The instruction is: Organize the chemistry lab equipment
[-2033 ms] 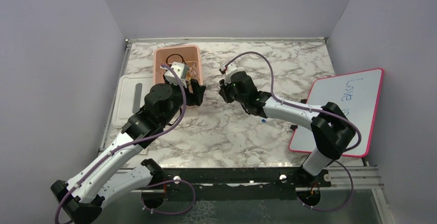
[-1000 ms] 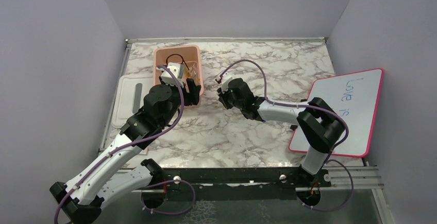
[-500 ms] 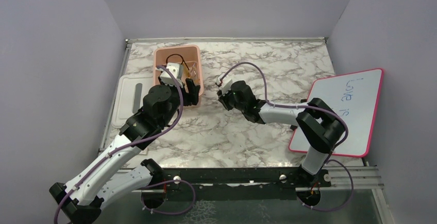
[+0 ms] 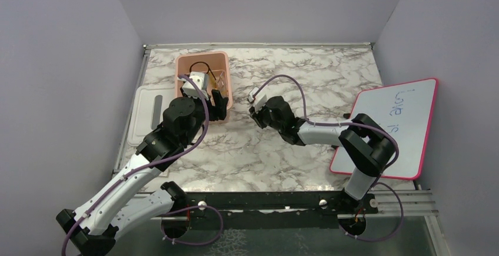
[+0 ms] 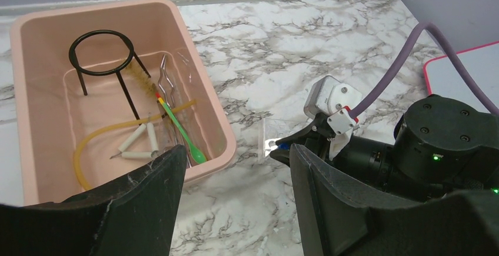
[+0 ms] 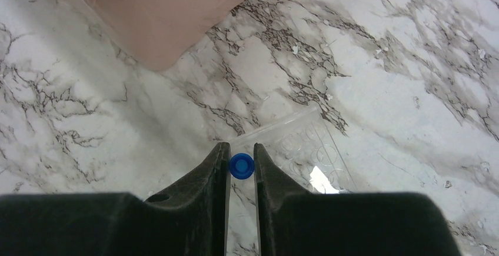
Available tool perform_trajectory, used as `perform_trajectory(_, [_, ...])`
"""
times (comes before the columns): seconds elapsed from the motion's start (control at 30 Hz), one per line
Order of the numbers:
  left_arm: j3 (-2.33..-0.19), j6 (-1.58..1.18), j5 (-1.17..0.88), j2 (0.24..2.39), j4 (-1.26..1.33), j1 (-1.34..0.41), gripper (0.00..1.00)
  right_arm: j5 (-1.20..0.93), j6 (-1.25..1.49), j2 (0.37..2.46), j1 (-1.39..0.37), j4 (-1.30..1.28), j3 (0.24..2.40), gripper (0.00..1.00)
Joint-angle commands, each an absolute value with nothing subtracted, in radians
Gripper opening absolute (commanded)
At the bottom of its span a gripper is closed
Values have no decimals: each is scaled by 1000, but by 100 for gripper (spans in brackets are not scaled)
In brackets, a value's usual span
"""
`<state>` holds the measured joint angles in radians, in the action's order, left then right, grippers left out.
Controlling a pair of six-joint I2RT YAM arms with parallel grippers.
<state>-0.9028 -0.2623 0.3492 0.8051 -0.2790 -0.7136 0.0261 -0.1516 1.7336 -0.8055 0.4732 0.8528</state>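
From above, the left gripper [image 4: 219,104] is seen at the pink tub's [image 4: 202,54] rim, with the right gripper [image 4: 253,114] near it. At the left wrist, wide empty jaws are shown by the tub. At the right wrist, a tiny blue piece [image 6: 241,166] is pinched in narrow jaws over a clear tray [image 6: 300,145]; a carry to the tub is likely needed.

Pink tub [image 5: 203,82]: black wire ring [image 5: 125,93], brush [image 5: 141,73], tongs [image 5: 168,91], tan tube [image 5: 112,129], red-tipped green stick [image 5: 179,128] inside.
Right gripper [image 5: 281,146]: tiny blue piece [image 5: 285,146] between tips, near tub.
Left gripper [image 5: 238,153]: fingers wide apart.
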Motion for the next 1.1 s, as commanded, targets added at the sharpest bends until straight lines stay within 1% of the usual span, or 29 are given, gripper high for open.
perform_trajectory(0.0, [-900,-265,367,792,-273,-707,67,37,-172,1732,-811,478,839,23])
perform_trajectory(0.13, [-900,-265,365,794,-273,-706,67,100,-156,1740,-811,478,847,24])
perform_trajectory(0.4, [-901,-265,365,795,-274,-704,67,429,-78,1800,-810,439,924,22])
perform_trajectory(0.5, [-901,-265,362,795,-274,-704,67,484,-49,1828,-808,417,948,23])
perform_trajectory(0.7, [-902,-265,364,796,-278,-703,67,494,-3,1844,-795,397,967,25])
perform_trajectory(0.8, [-903,-265,362,797,-277,-703,67,457,34,1841,-792,382,973,27])
perform_trajectory(0.93, [-902,-264,361,795,-278,-701,67,359,65,1828,-781,329,992,27])
perform_trajectory(1.07, [-903,-264,361,796,-279,-699,67,326,91,1834,-770,257,1026,26])
